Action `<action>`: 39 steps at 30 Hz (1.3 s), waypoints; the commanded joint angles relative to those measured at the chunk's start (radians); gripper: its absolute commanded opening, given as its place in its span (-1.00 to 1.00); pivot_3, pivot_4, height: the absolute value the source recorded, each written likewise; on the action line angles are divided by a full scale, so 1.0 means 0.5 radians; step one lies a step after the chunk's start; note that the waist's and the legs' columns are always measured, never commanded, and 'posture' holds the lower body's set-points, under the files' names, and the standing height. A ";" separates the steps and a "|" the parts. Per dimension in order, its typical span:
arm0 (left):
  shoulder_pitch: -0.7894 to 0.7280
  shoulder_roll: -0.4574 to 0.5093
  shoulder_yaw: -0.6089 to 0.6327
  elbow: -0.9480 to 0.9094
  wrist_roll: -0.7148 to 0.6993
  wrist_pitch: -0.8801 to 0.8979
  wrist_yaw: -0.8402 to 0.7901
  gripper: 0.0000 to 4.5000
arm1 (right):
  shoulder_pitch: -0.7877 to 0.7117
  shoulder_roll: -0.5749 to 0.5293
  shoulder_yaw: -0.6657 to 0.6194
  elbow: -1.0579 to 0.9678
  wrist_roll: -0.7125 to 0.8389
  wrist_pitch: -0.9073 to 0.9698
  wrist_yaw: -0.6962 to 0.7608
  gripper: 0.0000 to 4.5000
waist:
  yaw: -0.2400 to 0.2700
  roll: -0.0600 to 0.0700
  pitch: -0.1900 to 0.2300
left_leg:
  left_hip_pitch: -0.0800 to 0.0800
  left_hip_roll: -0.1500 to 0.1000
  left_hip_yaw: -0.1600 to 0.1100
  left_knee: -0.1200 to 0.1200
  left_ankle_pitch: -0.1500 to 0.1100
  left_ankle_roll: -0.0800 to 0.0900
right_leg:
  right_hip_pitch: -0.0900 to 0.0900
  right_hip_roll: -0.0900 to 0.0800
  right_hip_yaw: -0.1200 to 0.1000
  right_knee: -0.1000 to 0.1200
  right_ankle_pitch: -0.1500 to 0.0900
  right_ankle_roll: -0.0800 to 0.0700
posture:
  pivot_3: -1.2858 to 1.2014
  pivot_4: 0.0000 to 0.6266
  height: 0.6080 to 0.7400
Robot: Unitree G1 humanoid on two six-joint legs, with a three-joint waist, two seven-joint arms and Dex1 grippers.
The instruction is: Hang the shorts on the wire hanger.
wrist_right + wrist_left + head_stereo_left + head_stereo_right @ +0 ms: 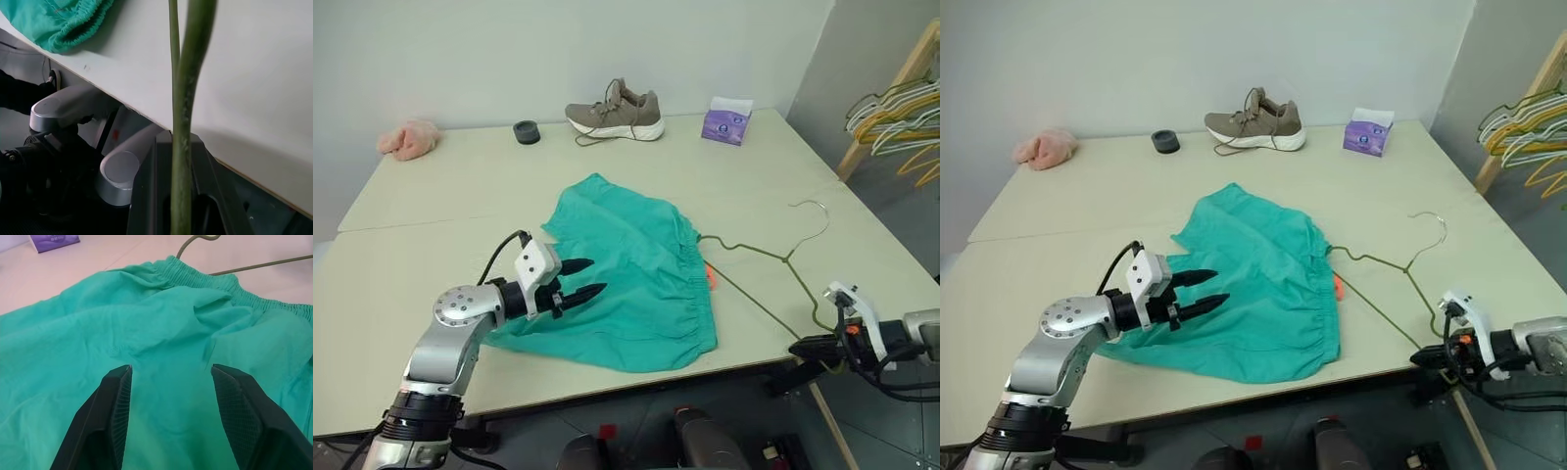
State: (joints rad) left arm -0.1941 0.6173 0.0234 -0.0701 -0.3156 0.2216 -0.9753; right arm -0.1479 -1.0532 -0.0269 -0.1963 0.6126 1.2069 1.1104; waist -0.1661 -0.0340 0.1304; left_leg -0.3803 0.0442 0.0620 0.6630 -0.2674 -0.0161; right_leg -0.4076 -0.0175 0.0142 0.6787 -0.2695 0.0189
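Observation:
The teal-green shorts (636,284) lie flat on the table, waistband toward the right, with an orange drawstring end (710,277) at the band. My left gripper (585,279) hovers open just over the shorts' left part, its black fingers (110,426) apart with only fabric (146,333) beneath. The thin olive wire hanger (759,252) lies to the right of the shorts, hook (818,211) pointing away. At the table's front right edge my right gripper (811,345) is shut on the hanger's near corner; the wire (183,122) runs up from between its fingers.
A grey shoe (615,113), a purple tissue box (725,122), a small black round object (526,131) and a pink cloth lump (408,139) sit along the table's far edge. Bunched yellow, white and green hangers (901,117) hang off a wooden rack at right.

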 commanded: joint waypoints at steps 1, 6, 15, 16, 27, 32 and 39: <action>-0.014 -0.010 -0.018 0.012 0.007 -0.086 -0.026 0.21 | -0.173 0.043 0.113 0.096 0.013 0.067 -0.013 -1.00 | 0.001 -0.001 0.001 | 0.000 0.000 0.000 0.000 0.000 0.000 | 0.000 0.000 0.000 0.000 0.000 0.000 | -0.13 -0.62 1.00; -0.027 -0.026 -0.045 0.056 0.026 -0.149 -0.035 0.21 | -0.378 0.112 0.221 0.244 0.036 0.231 -0.037 -1.00 | 0.008 -0.001 0.001 | -0.003 -0.001 0.001 0.000 0.000 0.000 | -0.001 -0.001 0.000 -0.001 0.000 0.000 | -0.12 -0.62 1.00; -0.004 -0.058 -0.062 0.025 0.048 -0.176 -0.007 0.21 | -0.730 0.643 -0.202 0.488 0.140 0.763 -0.429 -1.00 | 0.010 -0.001 0.001 | -0.003 0.001 0.000 0.000 0.000 0.000 | -0.002 -0.001 0.000 0.002 0.000 -0.001 | -0.11 -0.62 1.00; -0.002 -0.061 -0.064 0.016 0.048 -0.171 -0.002 0.21 | -0.738 0.679 -0.233 0.487 0.142 0.789 -0.460 -1.00 | 0.013 -0.001 0.001 | -0.003 0.001 0.000 0.000 0.000 0.000 | -0.002 -0.001 0.000 0.002 0.000 -0.001 | -0.11 -0.62 1.00; -0.030 -0.059 -0.092 -0.085 0.038 -0.083 0.030 0.21 | -0.465 0.245 0.279 -0.052 0.296 0.476 -0.112 -1.00 | 0.057 0.001 0.002 | -0.009 -0.002 0.002 0.000 -0.004 0.006 | -0.004 -0.004 -0.001 -0.005 -0.001 0.002 | -0.11 -0.61 1.00; -0.036 -0.055 -0.096 -0.106 0.038 -0.061 0.034 0.21 | -0.589 0.379 0.365 0.156 0.193 0.414 -0.246 -1.00 | 0.043 -0.003 0.004 | -0.005 0.002 0.002 0.000 -0.004 0.006 | -0.004 -0.002 0.001 -0.003 0.000 0.001 | -0.10 -0.62 1.00; -0.029 -0.055 -0.113 -0.139 0.041 -0.050 0.041 0.21 | -0.806 0.818 0.109 0.494 0.171 0.666 -0.584 -1.00 | 0.052 -0.001 0.005 | -0.005 0.004 -0.001 0.000 -0.003 0.006 | -0.005 -0.001 0.000 0.001 0.000 0.000 | -0.10 -0.63 1.00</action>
State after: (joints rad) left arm -0.2020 0.5859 -0.0363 -0.0994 -0.2886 0.1985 -0.9583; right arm -0.5218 -0.6499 0.0885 0.0410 0.6868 1.5071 0.8414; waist -0.1401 -0.0347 0.1329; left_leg -0.3831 0.0456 0.0618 0.6631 -0.2692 -0.0130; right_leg -0.4101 -0.0178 0.0142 0.6791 -0.2693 0.0188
